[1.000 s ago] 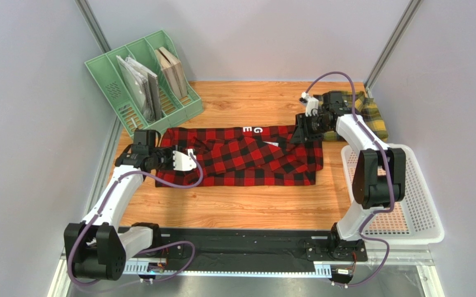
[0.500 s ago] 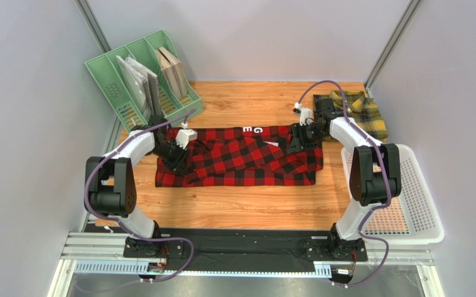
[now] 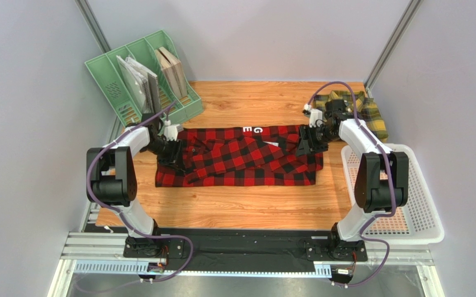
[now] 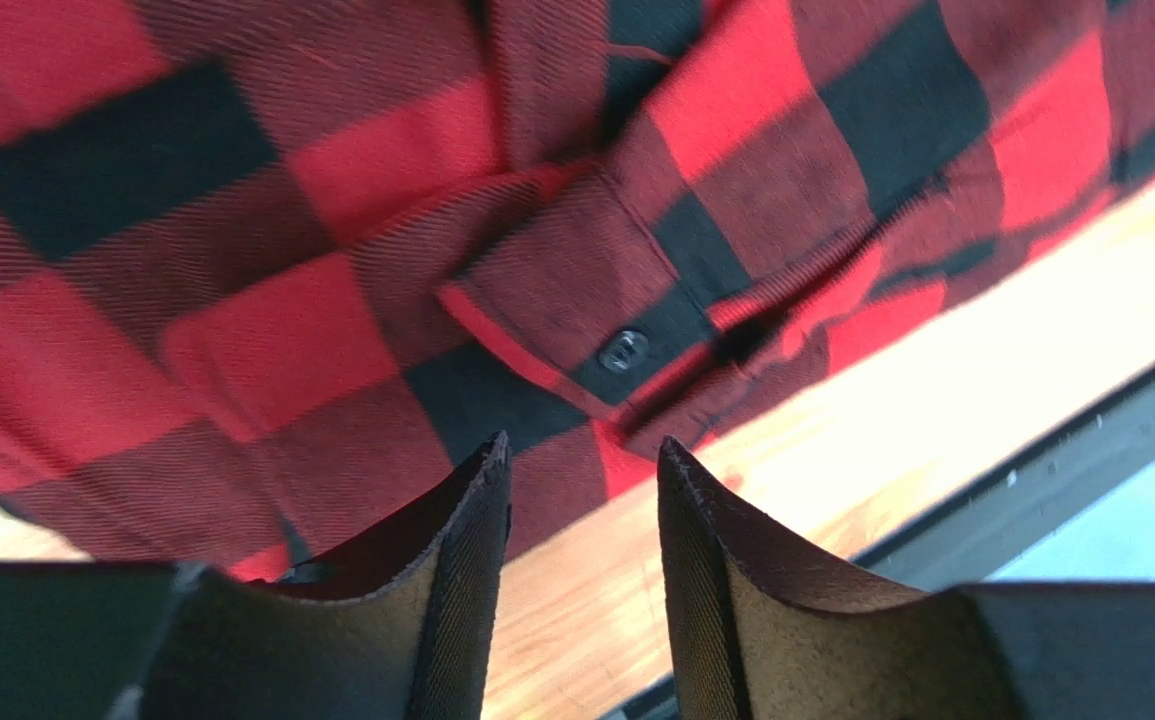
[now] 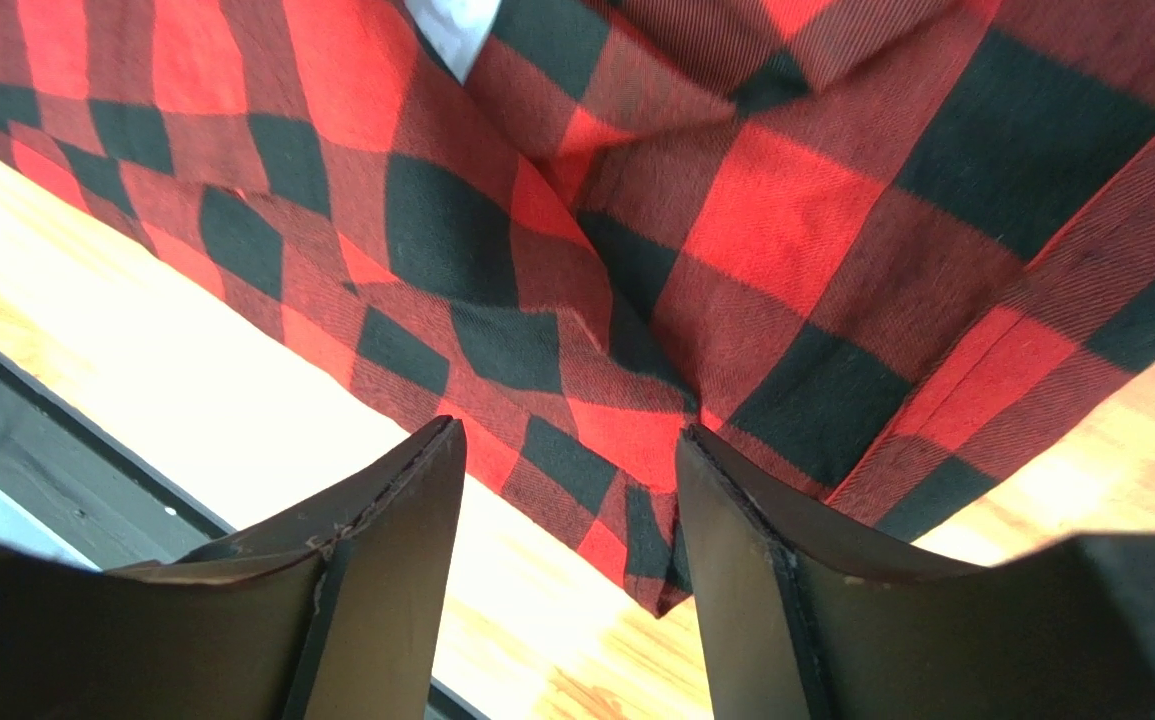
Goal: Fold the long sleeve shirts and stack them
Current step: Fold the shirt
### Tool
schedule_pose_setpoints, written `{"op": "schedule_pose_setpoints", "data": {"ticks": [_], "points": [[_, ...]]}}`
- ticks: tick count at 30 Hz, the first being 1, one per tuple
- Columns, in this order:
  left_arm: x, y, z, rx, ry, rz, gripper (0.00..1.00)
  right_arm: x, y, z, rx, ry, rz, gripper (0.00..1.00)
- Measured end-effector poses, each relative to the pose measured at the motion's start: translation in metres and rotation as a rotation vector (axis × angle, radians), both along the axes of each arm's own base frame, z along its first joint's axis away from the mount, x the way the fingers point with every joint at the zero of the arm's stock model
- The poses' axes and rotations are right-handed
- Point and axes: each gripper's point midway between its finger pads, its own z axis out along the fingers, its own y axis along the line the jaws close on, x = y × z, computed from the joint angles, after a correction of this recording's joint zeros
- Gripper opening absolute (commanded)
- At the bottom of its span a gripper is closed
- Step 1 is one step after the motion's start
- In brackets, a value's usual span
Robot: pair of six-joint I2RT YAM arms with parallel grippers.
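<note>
- Centrally, the red-and-black shirt [image 3: 246,158] lies spread across the middle of the wooden table [image 3: 240,207] as a long, rumpled band running left to right. White letters [image 3: 254,130] show at its far edge.
- Left gripper [image 3: 175,154]: lowered over the left end of the red-and-black shirt. In the left wrist view [image 4: 580,495] its two fingers stand slightly apart with nothing between them. Beyond the fingertips lie a folded flap of cloth with a dark button [image 4: 625,350] and a strip of bare table.
- Right gripper [image 3: 302,147]: lowered over the right end of the same shirt, near its far corner. In the right wrist view [image 5: 568,465] the fingers are parted, wider than those of the left gripper, and grasp nothing. Creased checked cloth lies just beyond the tips, with the shirt's edge and bare wood to either side.
- Yellow-and-green shirt [image 3: 373,120]: folded at the far right corner of the table, behind the right arm and apart from the red-and-black shirt.
- Basket [image 3: 420,210]: white and perforated, at the right edge of the table, near side of the yellow-and-green shirt.
- File rack [image 3: 122,68]: green, at the far left corner, with flat items standing in its slots.
</note>
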Motion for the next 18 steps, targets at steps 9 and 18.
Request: {"op": "schedule_pose_setpoints", "data": {"ticks": [9,18], "points": [[0.019,0.001,-0.007,-0.005,-0.049,0.093,0.48,-0.013,-0.003,-0.011,-0.017,0.046,0.002,0.59],[0.03,-0.004,-0.008,-0.035,-0.078,0.137,0.36,-0.014,-0.004,-0.014,-0.025,0.054,0.004,0.59]]}}
